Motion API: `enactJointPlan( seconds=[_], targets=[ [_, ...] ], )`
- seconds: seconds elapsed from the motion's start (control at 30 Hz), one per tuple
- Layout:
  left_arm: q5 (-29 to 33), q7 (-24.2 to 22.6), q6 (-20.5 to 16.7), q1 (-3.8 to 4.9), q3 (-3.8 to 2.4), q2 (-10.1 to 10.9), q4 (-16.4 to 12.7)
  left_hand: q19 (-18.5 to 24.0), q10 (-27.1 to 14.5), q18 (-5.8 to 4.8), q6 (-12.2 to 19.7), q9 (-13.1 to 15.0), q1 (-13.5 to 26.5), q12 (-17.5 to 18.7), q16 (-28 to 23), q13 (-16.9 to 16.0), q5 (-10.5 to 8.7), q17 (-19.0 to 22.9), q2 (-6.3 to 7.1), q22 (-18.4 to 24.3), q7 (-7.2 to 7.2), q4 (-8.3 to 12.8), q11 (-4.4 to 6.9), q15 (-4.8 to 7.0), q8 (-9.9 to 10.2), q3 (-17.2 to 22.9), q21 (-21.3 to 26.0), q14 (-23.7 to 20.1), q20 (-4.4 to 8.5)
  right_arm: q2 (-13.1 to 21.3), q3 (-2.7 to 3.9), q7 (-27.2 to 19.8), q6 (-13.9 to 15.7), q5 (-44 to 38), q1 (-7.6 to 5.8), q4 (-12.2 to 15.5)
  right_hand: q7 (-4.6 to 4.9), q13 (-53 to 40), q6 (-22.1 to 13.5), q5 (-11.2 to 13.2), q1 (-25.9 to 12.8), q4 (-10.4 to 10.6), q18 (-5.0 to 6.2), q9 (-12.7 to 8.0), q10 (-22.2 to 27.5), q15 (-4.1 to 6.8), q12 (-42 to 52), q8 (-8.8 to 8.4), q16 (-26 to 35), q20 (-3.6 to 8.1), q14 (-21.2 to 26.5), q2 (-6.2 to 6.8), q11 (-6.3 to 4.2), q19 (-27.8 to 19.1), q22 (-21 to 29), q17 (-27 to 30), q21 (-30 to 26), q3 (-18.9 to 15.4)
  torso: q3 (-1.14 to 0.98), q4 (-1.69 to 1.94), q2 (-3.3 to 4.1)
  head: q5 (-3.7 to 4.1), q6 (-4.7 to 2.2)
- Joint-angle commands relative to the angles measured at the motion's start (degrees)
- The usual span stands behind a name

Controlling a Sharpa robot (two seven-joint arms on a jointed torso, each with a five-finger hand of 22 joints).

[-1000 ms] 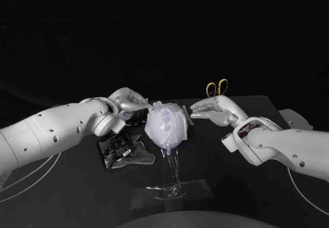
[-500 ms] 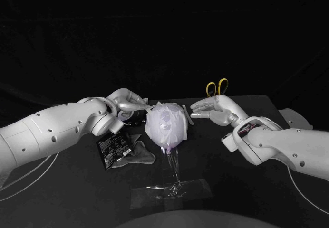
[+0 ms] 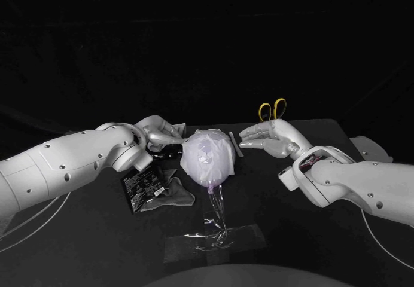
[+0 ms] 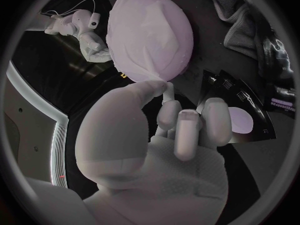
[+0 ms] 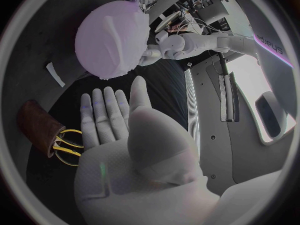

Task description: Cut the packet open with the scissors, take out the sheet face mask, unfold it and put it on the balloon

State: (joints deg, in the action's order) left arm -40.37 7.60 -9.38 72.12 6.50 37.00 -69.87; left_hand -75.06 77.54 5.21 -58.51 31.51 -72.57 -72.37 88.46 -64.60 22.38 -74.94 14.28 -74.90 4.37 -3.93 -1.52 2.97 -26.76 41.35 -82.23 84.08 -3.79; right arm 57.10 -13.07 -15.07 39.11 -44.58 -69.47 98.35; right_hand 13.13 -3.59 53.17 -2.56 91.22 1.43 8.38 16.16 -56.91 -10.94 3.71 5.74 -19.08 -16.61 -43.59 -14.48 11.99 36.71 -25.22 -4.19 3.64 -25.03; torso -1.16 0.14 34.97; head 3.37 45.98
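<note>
Two hands flank the balloon [image 3: 210, 183], which stands on a clear stand [image 3: 216, 236] at mid-table.

1. Left hand [image 3: 155, 134]: over the last second it has dropped slightly from the upper edge of the sheet face mask [image 3: 207, 152] to the mask's left flank. Thumb and one finger meet at the mask rim and the other fingers are curled. It cannot be determined whether they pinch the rim or only press it.
2. Packet [image 3: 142, 185]: lies flat on the table [image 3: 302, 230] below the left hand, touching a crumpled grey sheet [image 3: 177, 196].
3. Mask: draped over the balloon. Its upper-left flap appears flatter than before.
4. Right hand [image 3: 274, 139]: position unchanged, just beside the balloon's right side, with fingers straight and holding nothing.
5. Scissors [image 3: 273, 110]: upright behind the right hand.

Assessment: placement is nearly complete. Only edge smoothing is likely to remain.
</note>
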Motion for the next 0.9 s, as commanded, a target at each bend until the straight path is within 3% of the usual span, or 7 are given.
enactJointPlan(
  seconds=[0.03, 0.67, 0.9],
  targets=[
    [-3.9, 3.2, 0.4, 0.05, -0.05, -0.1, 0.0, 0.0, 2.0, -1.02, -0.3, 6.8, 0.2, 0.2, 0.1, 0.1, 0.22, -9.6, -0.41, -0.2, -0.16, 4.3, 1.84, 0.44, -0.3, 4.1, -0.3, 4.0, 0.25, 0.0, 0.03, -0.6, -0.2, -0.3, 0.03, 0.0, 1.6, 0.0, 0.0, -0.2, -0.1, -0.5, 0.91, -0.1, 0.3, -0.03, 0.0, -0.21, 0.3, 0.0, -0.5, -0.18, -0.03, 0.5, 0.1, 0.1, 0.1, -1.3, 0.01, -0.02, 0.03, 0.05, -0.07],
    [-7.5, 4.9, 0.6, 0.05, -0.01, -0.4, 0.1, 0.0, 1.7, -1.02, -0.1, 6.9, 0.2, 0.6, -0.1, 0.5, 0.08, -9.1, -0.63, -0.2, -0.09, 4.3, 1.81, 0.43, -0.3, 4.2, -0.3, 3.8, 0.29, 0.0, 0.03, -0.4, -0.3, -0.3, 0.06, 0.0, 1.59, -0.1, 0.1, -0.2, -0.2, -0.5, 0.91, -0.1, 0.3, -0.03, 0.0, -0.19, 0.4, 0.0, -0.5, -0.18, -0.03, 0.5, 0.2, 0.1, 0.1, -1.3, 0.0, 0.04, 0.03, 0.26, -0.17],
    [-7.2, 5.2, 0.8, 0.05, 0.01, -0.3, 0.1, 1.2, 0.5, -0.71, 0.9, 7.4, 0.6, 2.3, -0.6, 2.6, -0.95, -7.5, -1.34, 1.0, 0.24, 4.1, 1.49, 0.16, 0.1, 3.7, 0.3, 3.2, 0.31, 0.0, 0.03, 0.4, -0.4, -0.6, 0.07, 0.0, 1.55, 0.0, 0.1, -0.3, 0.0, -1.0, 0.92, -0.2, 0.3, -0.01, 0.0, -0.2, 0.5, 0.0, -0.7, -0.34, -0.06, 0.6, 0.3, 0.1, 0.1, -1.2, 0.01, 0.03, 0.04, 0.59, -0.21]
  ],
)
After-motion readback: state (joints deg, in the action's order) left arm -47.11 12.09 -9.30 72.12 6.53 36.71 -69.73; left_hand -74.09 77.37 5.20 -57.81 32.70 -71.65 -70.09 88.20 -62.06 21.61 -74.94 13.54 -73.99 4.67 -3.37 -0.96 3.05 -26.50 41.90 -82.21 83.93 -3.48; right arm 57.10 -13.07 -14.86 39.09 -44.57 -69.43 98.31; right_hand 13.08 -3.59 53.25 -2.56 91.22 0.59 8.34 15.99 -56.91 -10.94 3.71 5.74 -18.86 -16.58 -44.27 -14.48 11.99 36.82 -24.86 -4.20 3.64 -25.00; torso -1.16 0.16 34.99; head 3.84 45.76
